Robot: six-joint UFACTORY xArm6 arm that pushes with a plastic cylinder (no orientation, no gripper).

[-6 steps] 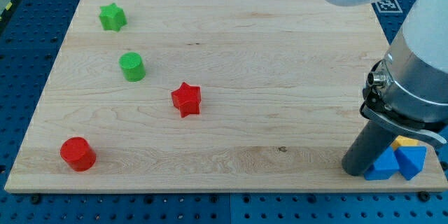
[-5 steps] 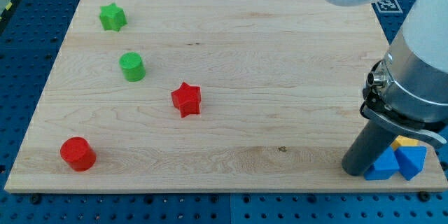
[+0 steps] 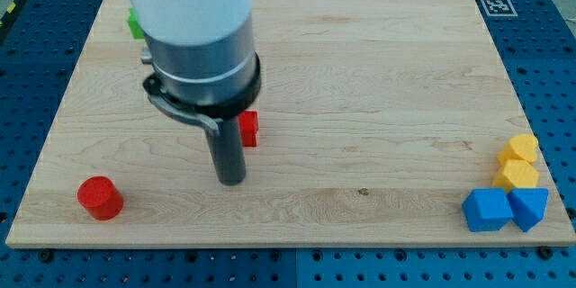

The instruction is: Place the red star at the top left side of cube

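The red star (image 3: 249, 128) lies left of the board's middle, mostly hidden behind my rod; only its right part shows. My tip (image 3: 232, 179) rests on the board just below and slightly left of the star. The blue cube (image 3: 485, 210) sits at the bottom right corner, far from the star and the tip.
A red cylinder (image 3: 99, 198) lies at the bottom left. A green block (image 3: 133, 24) peeks out at the top left behind the arm. Beside the cube are a blue block (image 3: 531, 207) and two yellow blocks (image 3: 519, 148) (image 3: 518, 175). The arm hides the board's upper left.
The arm has swung from the bottom right corner across to the left, its tip now just below the red star. The green cylinder and most of the green star are now hidden.
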